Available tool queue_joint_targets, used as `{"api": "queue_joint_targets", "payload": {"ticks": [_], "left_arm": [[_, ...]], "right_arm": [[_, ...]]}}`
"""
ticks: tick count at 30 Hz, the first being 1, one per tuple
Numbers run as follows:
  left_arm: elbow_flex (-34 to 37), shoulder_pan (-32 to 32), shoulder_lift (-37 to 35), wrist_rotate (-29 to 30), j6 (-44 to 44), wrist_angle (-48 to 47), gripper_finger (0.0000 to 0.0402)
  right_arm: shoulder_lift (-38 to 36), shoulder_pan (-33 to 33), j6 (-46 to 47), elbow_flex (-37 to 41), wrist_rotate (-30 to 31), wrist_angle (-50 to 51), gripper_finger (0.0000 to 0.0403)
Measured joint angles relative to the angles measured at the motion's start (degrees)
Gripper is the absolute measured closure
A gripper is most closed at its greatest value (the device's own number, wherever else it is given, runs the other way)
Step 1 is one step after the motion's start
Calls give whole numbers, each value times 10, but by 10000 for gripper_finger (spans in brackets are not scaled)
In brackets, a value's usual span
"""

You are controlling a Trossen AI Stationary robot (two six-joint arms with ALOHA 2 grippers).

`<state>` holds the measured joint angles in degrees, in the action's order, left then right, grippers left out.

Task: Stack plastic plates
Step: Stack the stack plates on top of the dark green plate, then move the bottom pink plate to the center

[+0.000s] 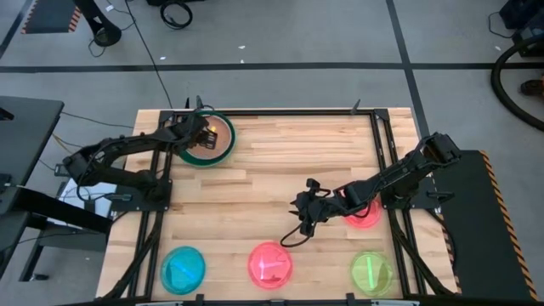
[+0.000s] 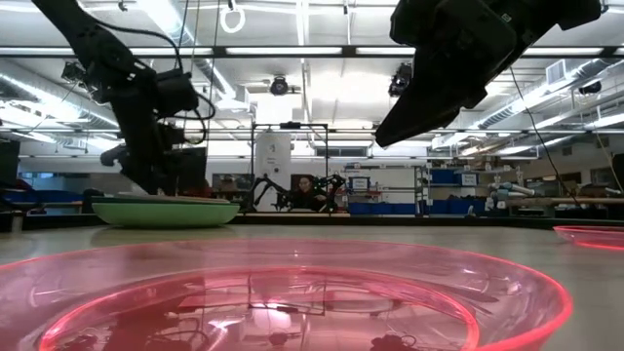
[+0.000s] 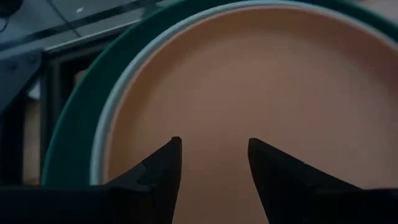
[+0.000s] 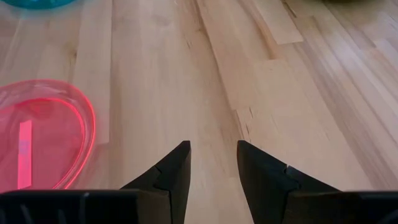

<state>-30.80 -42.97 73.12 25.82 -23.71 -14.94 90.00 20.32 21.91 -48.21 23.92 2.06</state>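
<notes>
Left gripper (image 1: 201, 133) sits low over the stack (image 1: 206, 138) at the far left of the table (image 1: 272, 170). Its fingers (image 3: 163, 168) are spread with a gap between them, holding nothing, poised above the brown plate (image 3: 249, 93) that tops the stack. Under the brown plate a pale rim shows, then a dark green rim; the low view shows a light green plate (image 2: 164, 212) at the base. How many plates are in the stack cannot be told.

Right gripper (image 1: 303, 214) hangs over bare wood right of centre, fingers (image 4: 171, 171) parted, empty. Its arm crosses above the pink plate (image 1: 363, 211) at mid right, hiding part of it. A cable loop dangles just beside this gripper.

Loose translucent plates, four counted:
- cyan plate (image 1: 183, 269), near left
- red plate (image 1: 270, 264), near centre, just near of the right gripper
- lime plate (image 1: 372, 272), near right
- the pink one, mid right

All four lie flat and well apart from each other and from the stack.

Around: black frame rails run along the table's left and right sides. Grey floor with dark tape lines beyond the far edge. In the low view, shelving and lab benches fill the room behind.
</notes>
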Motion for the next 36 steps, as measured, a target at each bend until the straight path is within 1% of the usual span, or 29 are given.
{"api": "queue_joint_targets", "payload": {"ticks": [3,8,15,19,22,25,27,28,30,32,34,36], "left_arm": [[22,-31,0,-1,-15,6,210],[52,-54,-2,1,-11,50,210],[52,-53,-14,-7,8,47,210],[44,-50,-56,-54,34,11,210],[32,-24,-110,-108,63,-24,210],[31,43,-175,-160,62,-44,210],[31,122,-208,-186,40,-35,210],[32,171,-218,-187,27,-27,210],[32,279,-222,-181,16,16,210],[32,386,-217,-156,16,65,210],[32,486,-194,-138,30,135,210],[32,570,-164,-130,59,195,210]], "right_arm": [[0,0,0,0,0,1,263],[0,-2,-11,0,0,1,263],[0,-3,-11,0,0,-4,263],[0,-4,-23,0,3,-10,263],[0,-7,-41,0,1,-13,263],[0,-7,-52,0,-8,-16,263],[0,-7,-59,0,-9,-16,263],[0,-7,-62,0,-10,-17,263],[0,-7,-68,0,-9,-20,263],[0,-7,-73,0,-8,-29,263],[0,-7,-75,0,-8,-32,263],[0,0,-75,0,-6,-38,263]]}}
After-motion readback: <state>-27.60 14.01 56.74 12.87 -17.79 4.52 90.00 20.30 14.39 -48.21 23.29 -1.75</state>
